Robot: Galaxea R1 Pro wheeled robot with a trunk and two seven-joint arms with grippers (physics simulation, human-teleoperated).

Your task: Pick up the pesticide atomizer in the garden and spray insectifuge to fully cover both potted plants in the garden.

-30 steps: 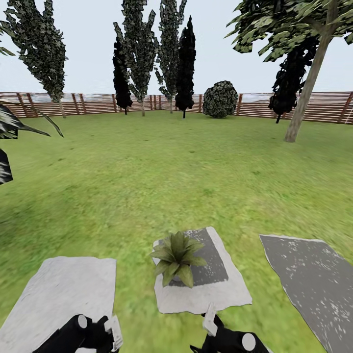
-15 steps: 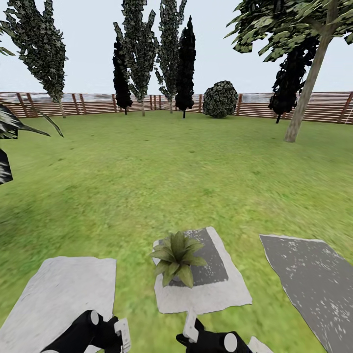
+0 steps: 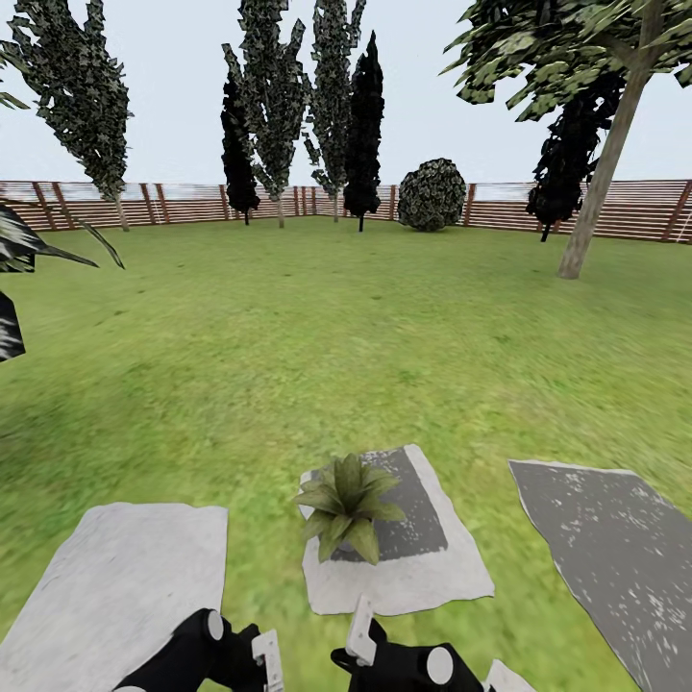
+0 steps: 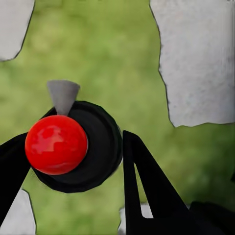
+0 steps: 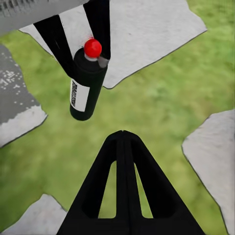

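Observation:
One potted plant [image 3: 346, 505], a low green rosette, stands on a pale stepping stone [image 3: 423, 577] just ahead of my arms. The pesticide atomizer [image 5: 85, 83] is a black bottle with a white label, a red cap and a grey nozzle. It hangs above the lawn between the black fingers [image 5: 100, 24] of my left gripper [image 4: 73, 142], which is shut on it; from above I see its red cap [image 4: 56, 144]. My left gripper [image 3: 267, 658] and right gripper [image 3: 360, 630] sit close together at the near edge. The right gripper [image 5: 122, 134] is shut and empty, pointing at the atomizer.
A pale stepping stone [image 3: 125, 577] lies at the near left and a darker one [image 3: 605, 557] at the near right. Open lawn [image 3: 336, 336] stretches to a brown slatted fence [image 3: 192, 202] with dark trees. A leaning trunk [image 3: 601, 192] stands far right; spiky leaves [image 3: 38, 245] intrude at left.
My left gripper has shifted right and my right gripper has shifted left, so the two now sit closer together. The plant and stones have not moved.

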